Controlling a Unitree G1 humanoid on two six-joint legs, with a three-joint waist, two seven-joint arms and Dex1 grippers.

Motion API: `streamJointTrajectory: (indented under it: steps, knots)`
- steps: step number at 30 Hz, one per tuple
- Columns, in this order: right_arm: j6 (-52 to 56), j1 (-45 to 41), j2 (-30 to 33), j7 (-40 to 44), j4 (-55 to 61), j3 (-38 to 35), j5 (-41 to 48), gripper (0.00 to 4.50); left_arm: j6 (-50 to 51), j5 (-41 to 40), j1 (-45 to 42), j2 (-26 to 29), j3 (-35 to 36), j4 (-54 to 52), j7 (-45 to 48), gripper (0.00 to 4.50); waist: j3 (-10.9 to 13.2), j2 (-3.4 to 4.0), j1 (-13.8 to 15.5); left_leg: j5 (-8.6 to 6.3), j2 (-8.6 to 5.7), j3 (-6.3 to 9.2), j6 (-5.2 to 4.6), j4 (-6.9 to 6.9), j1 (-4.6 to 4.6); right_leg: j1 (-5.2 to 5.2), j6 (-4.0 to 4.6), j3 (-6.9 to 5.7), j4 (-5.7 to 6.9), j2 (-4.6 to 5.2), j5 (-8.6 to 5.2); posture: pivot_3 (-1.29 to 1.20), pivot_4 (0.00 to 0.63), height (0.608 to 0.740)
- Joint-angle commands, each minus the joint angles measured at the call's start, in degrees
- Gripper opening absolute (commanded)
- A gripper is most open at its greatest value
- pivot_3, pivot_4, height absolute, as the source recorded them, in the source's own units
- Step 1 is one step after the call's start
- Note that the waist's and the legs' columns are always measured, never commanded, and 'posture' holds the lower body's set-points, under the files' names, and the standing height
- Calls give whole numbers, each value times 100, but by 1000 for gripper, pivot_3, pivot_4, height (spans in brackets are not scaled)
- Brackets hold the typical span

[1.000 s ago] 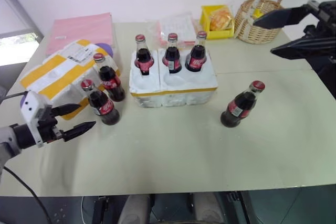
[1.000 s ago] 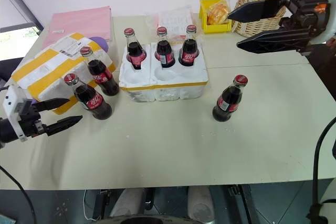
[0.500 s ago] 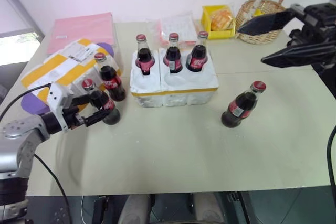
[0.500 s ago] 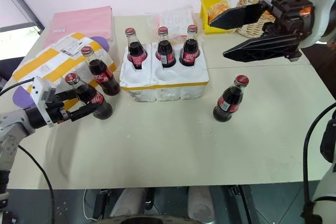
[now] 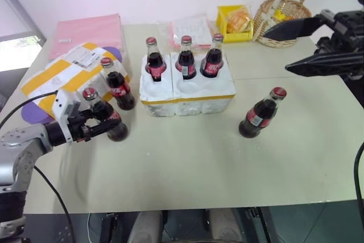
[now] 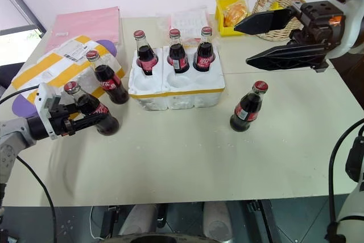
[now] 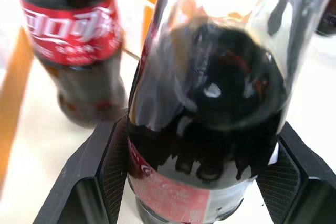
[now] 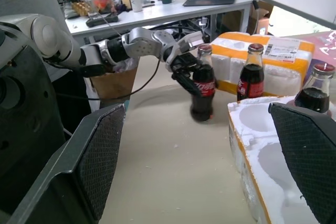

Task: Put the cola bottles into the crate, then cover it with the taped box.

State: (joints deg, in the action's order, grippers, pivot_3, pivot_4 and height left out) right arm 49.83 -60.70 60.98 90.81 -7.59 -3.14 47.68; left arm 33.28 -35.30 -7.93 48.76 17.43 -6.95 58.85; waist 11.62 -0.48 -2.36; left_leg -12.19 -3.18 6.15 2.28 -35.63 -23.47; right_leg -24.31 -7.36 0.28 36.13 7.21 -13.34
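My left gripper (image 5: pixel 106 127) is shut on a cola bottle (image 5: pixel 104 119) at the table's front left, and the bottle leans slightly. In the left wrist view both fingers (image 7: pixel 113 174) press the sides of that bottle (image 7: pixel 205 129). A second bottle (image 5: pixel 118 85) stands just behind it, in front of the taped box (image 5: pixel 60 72). The crate (image 5: pixel 187 106) sits mid-table with three bottles (image 5: pixel 186 60) in its back row and its front wells bare. Another bottle (image 5: pixel 260 114) stands alone to the crate's right. Above the table's right side, my right gripper (image 6: pixel 242 46) hangs open and holds nothing.
A flat pink package (image 5: pixel 88 32) lies at the back left. A clear bag of papers (image 5: pixel 193 27), a yellow bin (image 5: pixel 235 24) and a wicker basket (image 5: pixel 278 24) line the back edge. The table's front edge runs close to my left arm.
My left gripper moved in around the front left bottle and closed on it, and the bottle now leans. The right gripper stays open in about the same place.
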Motion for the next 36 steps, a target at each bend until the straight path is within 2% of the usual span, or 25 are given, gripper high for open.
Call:
streamJointTrajectory:
  steps: [1, 8, 14, 22, 27, 32, 36]
  knots:
    - [-126, 11, -41, 50, -18, -222, -28, 4500, 177, -352, -370, 292, 168, -448, 207, 2722, 0, 0, 3, 0, 0, 0, 0, -1, 0, 0, 0, 0, 0, 0, 0, 0, 150, 738]
    - [-223, 180, -114, 82, 14, -281, -70, 4500, 679, -669, -1320, 621, -194, -739, 592, 2722, 4, -6, 31, 0, -1, 1, 0, -6, -7, -1, 1, 0, -1, -2, 1, 0, 150, 738]
    - [-210, 275, -123, 55, 64, -374, -58, 4500, 690, -526, -2390, 601, -817, -568, 934, 2722, 5, -7, 11, 0, 0, 2, 0, -8, -7, -1, 0, 0, 2, -6, 2, 0, 150, 738]
    - [-162, 456, -142, -57, 233, -538, -10, 4500, 1070, -529, -4309, -33, -1538, 376, 1080, 2722, 6, -9, 0, 0, 1, 4, -2, -24, -12, 0, -2, 1, 7, -12, 2, 0, 150, 738]
    - [-158, 617, -155, -195, 367, -650, 1, 4500, 1081, -111, -5265, -739, -1982, 993, 749, 2722, 6, -10, 2, 0, 1, 7, -2, -33, -20, 0, -7, 0, 7, -13, 5, 0, 150, 738]
    - [-378, 751, -234, -518, 439, -620, -250, 4500, 810, 683, -5671, -1276, -2415, 1528, 182, 2722, 6, -9, -18, 0, 0, 7, -3, -41, -22, 0, -12, 2, 8, -14, 7, 0, 150, 738]
    - [-435, 799, -259, -617, 466, -623, -263, 4500, 840, 865, -5743, -1643, -2460, 1608, -37, 2722, 7, -10, -12, 1, 1, 8, -3, -41, -23, -3, -12, 5, 10, -16, 8, 0, 150, 738]
